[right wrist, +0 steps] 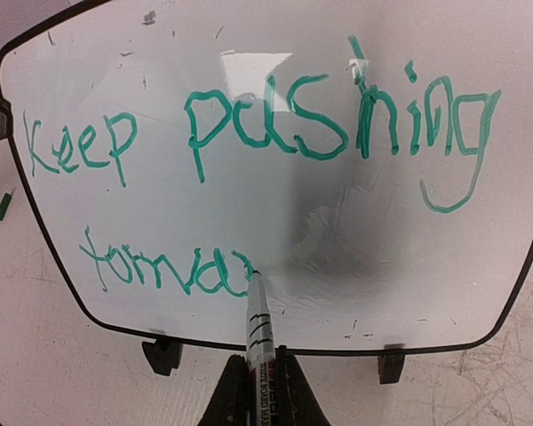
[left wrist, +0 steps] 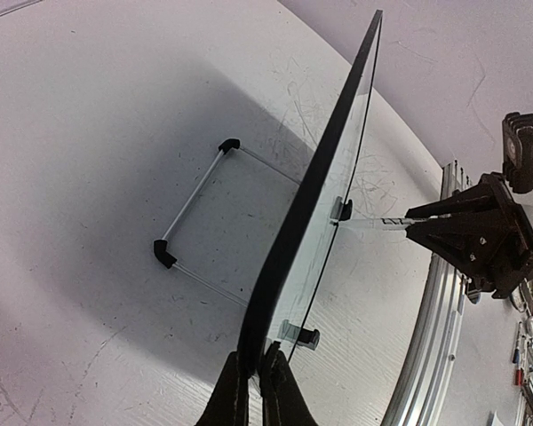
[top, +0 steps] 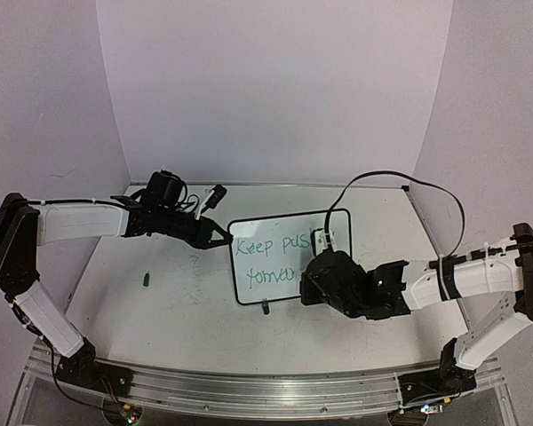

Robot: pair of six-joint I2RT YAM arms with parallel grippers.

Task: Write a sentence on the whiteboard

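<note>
Green writing on the whiteboard (top: 277, 224), standing mid-frame on the tabletop (top: 160, 311).
The right wrist view reads the sentence (right wrist: 240, 133): "Keep pushing" above, "forwa" at lower left, in uneven green letters. The left wrist view shows the board edge-on, a thin dark line from bottom centre to upper right. In the top view it stands upright, long axis left-right, its written face toward the lower frame. The left end effector (left wrist: 253, 377) pinches its left edge. The right end effector (right wrist: 259, 390) grips a marker (right wrist: 259, 324), tip on the last letter.
</note>
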